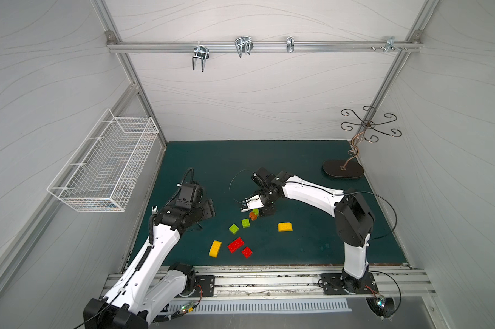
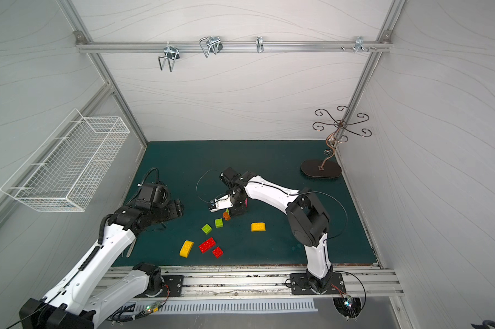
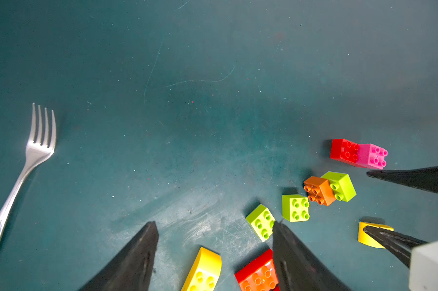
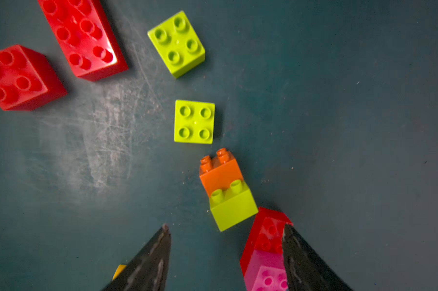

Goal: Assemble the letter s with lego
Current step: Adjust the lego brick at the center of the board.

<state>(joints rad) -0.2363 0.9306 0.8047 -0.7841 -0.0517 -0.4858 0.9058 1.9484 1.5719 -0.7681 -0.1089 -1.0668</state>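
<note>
A: Right hand (image 4: pixel 225 225) fingers (image 4: pixel 147 262) fill the near edge of the right wrist view. Spread apart, nothing gripped, mostly table (image 4: pixel 339 100) between them.
B: Closest lego to it?
A: Tipped lime square (image 4: pixel 234 209), just ahead of the fingertips, touching the orange-brown square (image 4: pixel 220 173) beyond it. Both lie on their sides, studs pointing away from the hand.
B: Red and pink?
A: Paired red square (image 4: pixel 265 234) and pink square (image 4: pixel 265 272), side by side, touching, right at one finger of the right hand. That finger overlaps them in the wrist view; real contact, can't tell.
B: Other finger?
A: Lone yellow round-topped brick (image 1: pixel 285 227) near it, apart from everything else.
B: Further out?
A: Ahead of the right hand, past the orange-brown one: near lime square (image 4: pixel 194 122), then far lime square (image 4: pixel 177 42), both studs up, apart from each other. Beyond those, red oblong (image 4: pixel 83 37) and lone red square (image 4: pixel 18 78), close together; touching or not, can't tell.
B: Left hand?
A: Left hand (image 3: pixel 214 223) hovers over the table, fingers apart, empty. Far lime square sits just beside one fingertip. Other yellow round-topped brick (image 3: pixel 205 269) and the red oblong lie under the gap, back toward its wrist.
B: Anything non-task?
A: Fork (image 3: pixel 40 141), well off to the left hand's other side, far from all bricks.
</note>
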